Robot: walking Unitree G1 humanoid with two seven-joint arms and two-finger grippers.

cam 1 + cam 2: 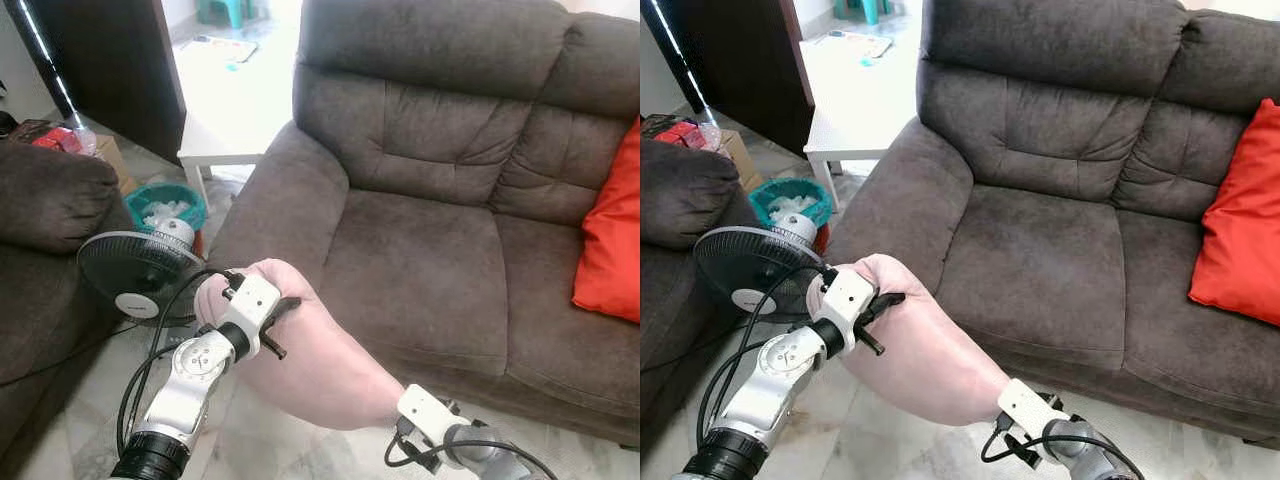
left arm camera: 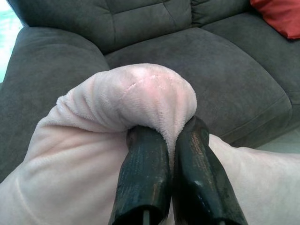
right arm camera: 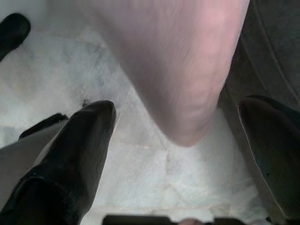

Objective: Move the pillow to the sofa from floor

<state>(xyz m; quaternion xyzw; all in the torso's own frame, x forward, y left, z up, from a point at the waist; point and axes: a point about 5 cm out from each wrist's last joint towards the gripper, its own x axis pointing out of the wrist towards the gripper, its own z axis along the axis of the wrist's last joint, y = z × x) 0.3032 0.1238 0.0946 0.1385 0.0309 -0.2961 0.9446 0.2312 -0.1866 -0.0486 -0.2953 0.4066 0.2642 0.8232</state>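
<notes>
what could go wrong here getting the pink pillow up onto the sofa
The left gripper pinches only a small fold at one corner of the pink pillow, so the plush could slip out during the lift. The right gripper is open at the pillow's hanging end, giving no support. The fan stands close beside the left arm, so its cable might snag.

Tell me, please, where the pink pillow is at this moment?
In the left eye view the pink pillow hangs above the floor in front of the sofa, pinched at its upper corner by the left gripper, with the open right gripper at its lower end.
</notes>
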